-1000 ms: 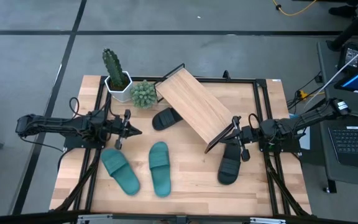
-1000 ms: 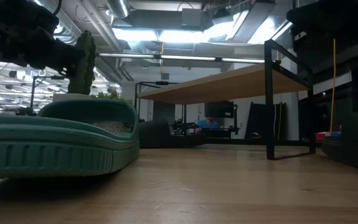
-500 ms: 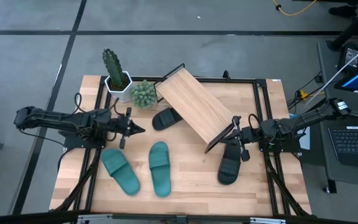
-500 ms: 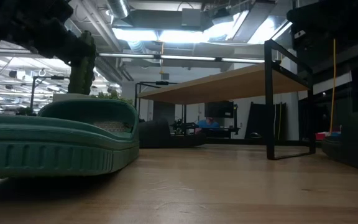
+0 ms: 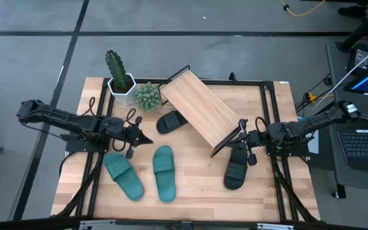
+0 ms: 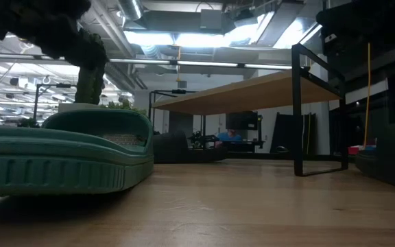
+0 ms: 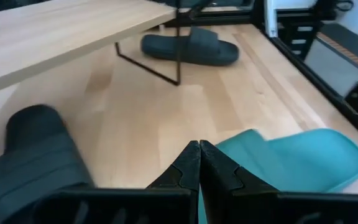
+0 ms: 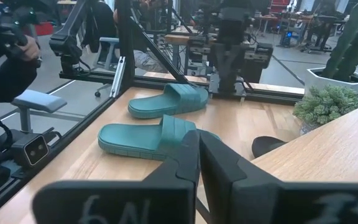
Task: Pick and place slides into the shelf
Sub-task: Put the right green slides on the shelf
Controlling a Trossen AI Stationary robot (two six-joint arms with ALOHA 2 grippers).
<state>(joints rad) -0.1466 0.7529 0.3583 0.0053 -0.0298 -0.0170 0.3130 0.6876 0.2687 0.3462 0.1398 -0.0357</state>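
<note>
One black slide (image 5: 171, 121) half under shelf (image 5: 198, 110).

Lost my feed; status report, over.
Left gripper shut, empty, above table near teal slides. Right gripper shut, at shelf edge. Shelf bare, nothing blocking.

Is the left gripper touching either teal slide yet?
Apart. The high view shows the shut left gripper over bare tabletop, with a strip of wood between it and the nearest teal slide.
</note>
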